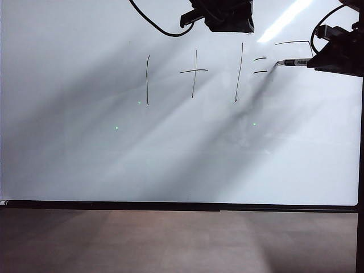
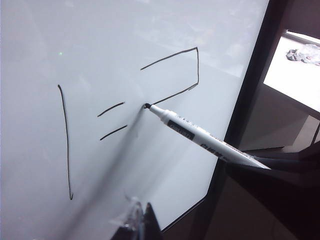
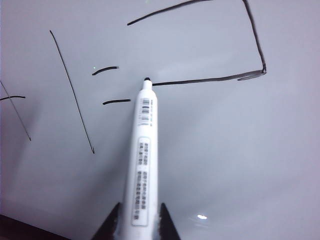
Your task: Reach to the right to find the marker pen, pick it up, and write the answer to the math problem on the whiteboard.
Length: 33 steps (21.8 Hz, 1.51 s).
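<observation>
Three strokes of the 2 down | right gripper (image 3: 141,225) clamps marker pen (image 3: 142,160), tip on whiteboard (image 1: 85,159) | left gripper (image 2: 137,220) idle, shut and empty | you keep even pressure.

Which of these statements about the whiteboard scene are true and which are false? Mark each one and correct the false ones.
1. The right gripper holds the slim marker pen with the white labelled barrel. True.
2. The pen's tip is lifted well clear of the large glossy white whiteboard. False: in the wrist views the tip sits at the end of a drawn stroke, seemingly on the board.
3. The handwritten black math problem reads one plus one equals. True.
4. Nothing has been written after the equals sign. False: the angular strokes of an unfinished answer are there.
5. The left gripper holds a second pen. False: it holds nothing visible; it is by the board's lower part, off from the writing.
</observation>
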Tool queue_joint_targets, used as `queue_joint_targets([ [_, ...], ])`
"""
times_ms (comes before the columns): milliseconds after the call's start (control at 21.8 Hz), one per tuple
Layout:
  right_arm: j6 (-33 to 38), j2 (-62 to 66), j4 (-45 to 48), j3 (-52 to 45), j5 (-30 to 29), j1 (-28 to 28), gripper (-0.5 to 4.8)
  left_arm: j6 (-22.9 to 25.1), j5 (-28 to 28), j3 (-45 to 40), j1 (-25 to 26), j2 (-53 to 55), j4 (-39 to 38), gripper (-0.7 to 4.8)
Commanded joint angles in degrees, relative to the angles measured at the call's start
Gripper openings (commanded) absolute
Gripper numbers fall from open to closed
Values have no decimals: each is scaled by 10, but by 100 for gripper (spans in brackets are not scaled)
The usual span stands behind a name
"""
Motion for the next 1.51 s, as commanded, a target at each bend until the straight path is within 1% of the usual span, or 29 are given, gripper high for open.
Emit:
queue_joint_targets([
  [46, 3, 0, 9, 2, 2, 1, -6, 2, 1, 0, -1, -2, 5, -4],
  [688, 0, 13, 9, 2, 3, 1, -6, 2, 1, 0, -1, -2, 5, -4],
  [963, -12, 23, -14, 1, 12, 1, -6, 2, 1, 0, -1, -2, 5, -4],
  [1375, -12, 48, -17, 0, 15, 1, -6, 2, 1, 0, -1, -2, 6, -4],
  [1513, -13, 49, -23, 0, 31, 1, -6, 2, 1, 0, -1, -2, 5, -4],
])
